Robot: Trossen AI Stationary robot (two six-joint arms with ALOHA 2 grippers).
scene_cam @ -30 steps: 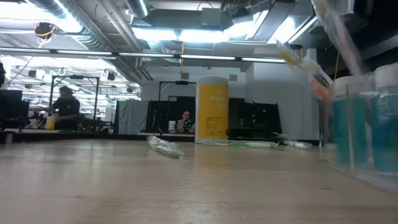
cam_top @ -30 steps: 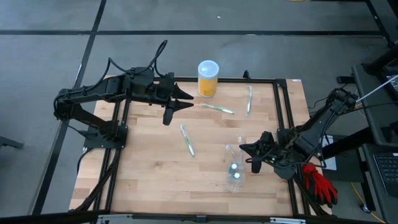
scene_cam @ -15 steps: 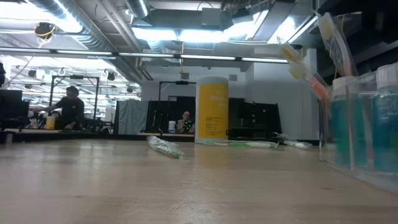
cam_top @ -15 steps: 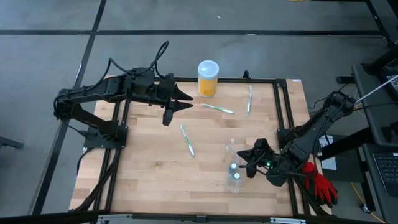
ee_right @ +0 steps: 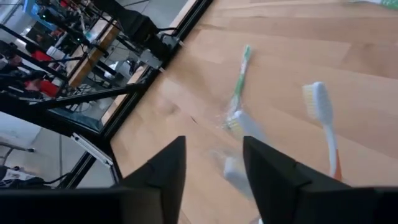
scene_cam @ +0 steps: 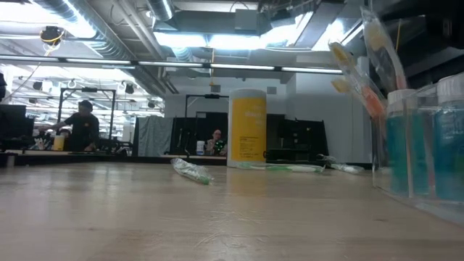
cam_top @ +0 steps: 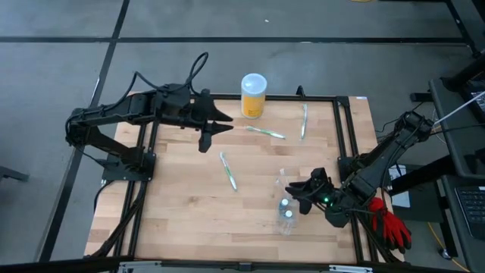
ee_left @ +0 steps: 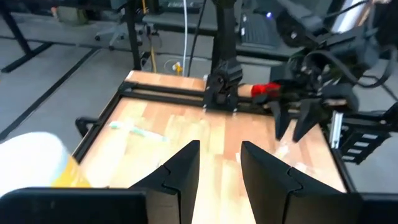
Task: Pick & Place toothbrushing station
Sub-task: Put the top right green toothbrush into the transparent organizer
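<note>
A clear cup [cam_top: 286, 206] stands on the wooden table [cam_top: 182, 220] near its right side, with teal tubes [scene_cam: 402, 156] in it. A white toothbrush with an orange neck [ee_right: 323, 118] leans out of the cup, head up [scene_cam: 377, 58]. My right gripper [cam_top: 297, 196] hovers open just right of the cup, touching nothing. Three more toothbrushes lie flat on the table: one in the middle [cam_top: 229, 171], two toward the far edge [cam_top: 265, 133] [cam_top: 304, 121]. My left gripper [cam_top: 216, 125] hangs open over the far left part, nothing between its fingers [ee_left: 217, 168].
A yellow jar with a white lid [cam_top: 253, 95] stands at the far edge. Black frame rails [cam_top: 345, 136] border the table. A red glove-like thing [cam_top: 388, 220] lies beyond the right edge. People [scene_cam: 80, 127] are in the room behind. Bare wood spreads over the near left.
My right gripper has shifted a little toward the near edge beside the cup. The toothbrush in the cup has sunk lower and now leans against the cup's rim, its head below where it was.
</note>
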